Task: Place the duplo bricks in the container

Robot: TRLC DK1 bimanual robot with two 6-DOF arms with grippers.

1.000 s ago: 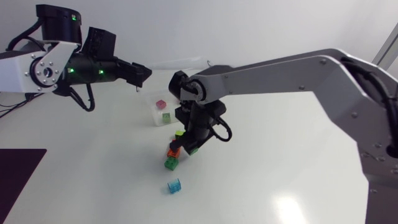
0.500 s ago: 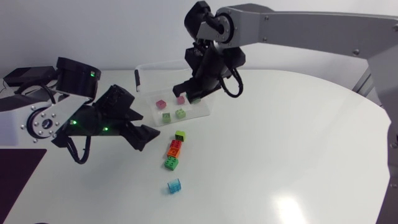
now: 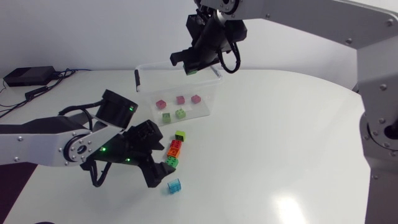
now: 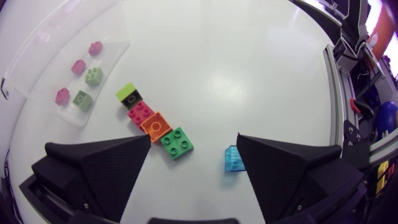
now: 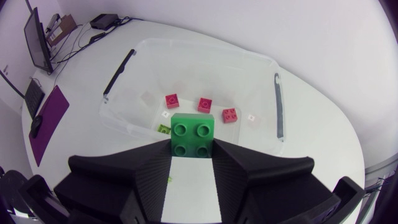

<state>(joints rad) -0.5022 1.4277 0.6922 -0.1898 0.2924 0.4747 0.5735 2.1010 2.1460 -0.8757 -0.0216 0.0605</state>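
Jaws wide, left gripper [image 4: 194, 138] hangs low over loose bricks [image 4: 155, 126]; right gripper [image 5: 193, 147] (high above container [image 5: 199, 45]) clamps green brick [image 5: 193, 132].

Head camera looks down from above; both nearer wrist cameras face downward, sharing the container [image 3: 149, 87].

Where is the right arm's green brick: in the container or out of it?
Out. The right gripper has its jaws shut on the green brick, holding it above the container.
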